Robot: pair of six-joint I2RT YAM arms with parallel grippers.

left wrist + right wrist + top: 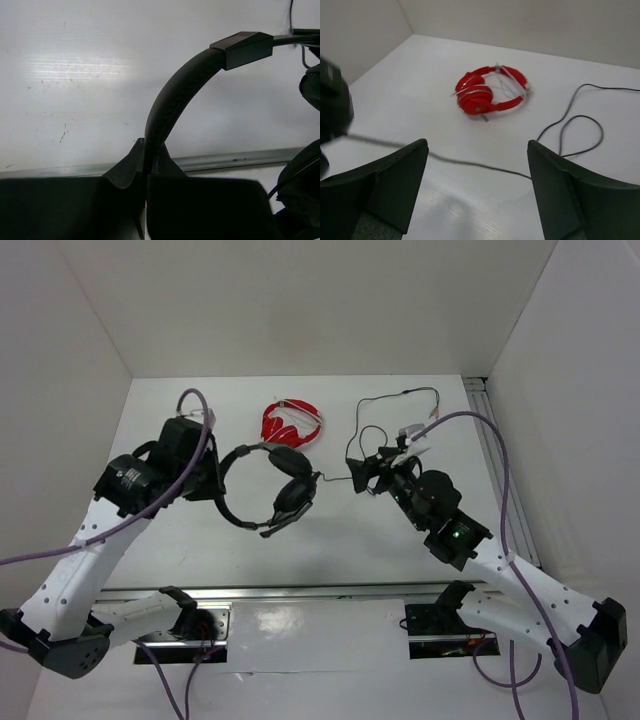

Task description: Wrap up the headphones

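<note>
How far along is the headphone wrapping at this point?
Early. Done: the left hand is clamped on the headband of the headphones, steadying them. In hand: the right hand is open, the cable crossing the gap between its fingers, ungripped. Left: all the winding; the cable lies in loose loops on the table, none around the headset.

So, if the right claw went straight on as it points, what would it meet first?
Probably the black cable lying across just ahead of the right claw, then the red headphones; depth unclear.
</note>
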